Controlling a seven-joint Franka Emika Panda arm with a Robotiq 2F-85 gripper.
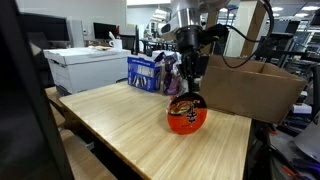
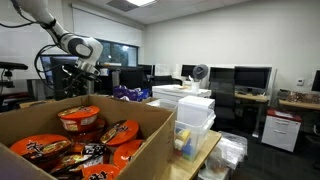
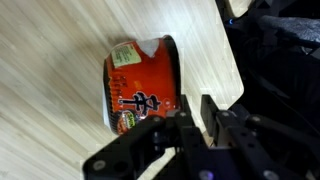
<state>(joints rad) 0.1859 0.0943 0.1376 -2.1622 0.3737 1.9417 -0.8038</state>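
Noodle bowl (image 1: 187,115) is tipped near the table (image 1: 120,125) edge, so the gripper (image 3: 200,108), jaws together and touching it or not, I cannot tell, could roll it off.

I have the gripper (image 1: 190,91) over the light wooden table (image 1: 110,125). The red-orange round instant-noodle cup (image 1: 187,116) is on its side at the closed jaws. In the wrist view that cup (image 3: 140,85) sits just ahead of the fingertips, close to the table's edge, and I cannot tell whether they touch. Behind the jaws, further back on the table, stands a blue and white carton (image 1: 147,72). Off to one side of the jaws is a large brown cardboard box (image 1: 250,90). In an exterior view that box (image 2: 150,125) holds more noodle cups (image 2: 80,120), with a stack of clear plastic bins (image 2: 195,115) just beyond it.
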